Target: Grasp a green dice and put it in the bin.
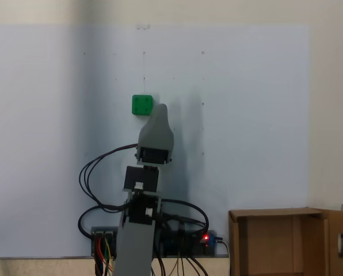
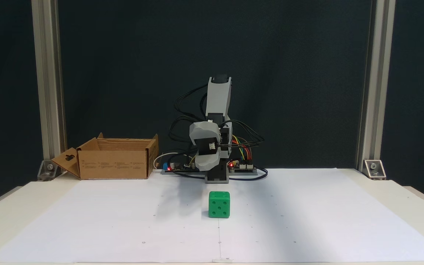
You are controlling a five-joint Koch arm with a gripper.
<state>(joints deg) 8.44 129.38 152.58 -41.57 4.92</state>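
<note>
A dark backdrop framed by two aluminium posts stands behind a pale table covered by a large white paper sheet (image 2: 307,221) marked with a faint grid of dots. On the sheet sits the green dice (image 2: 219,204), upright on the paper with its five-pip face toward the camera in a fixed view; seen from above in a fixed view the dice (image 1: 142,105) lies just left of the tip of the gripper (image 1: 159,110), near it but apart from it. The grey Koch arm (image 2: 217,110) is folded over its base, with black and coloured cables looping round it and a red light glowing on the circuit board (image 2: 241,166) at its foot. The gripper's jaws lie one behind the other, so whether they are spread or closed cannot be told. The bin (image 2: 114,158), flaps up, stands at the sheet's far edge, well apart from the dice and to the left of the arm in that view.
</note>
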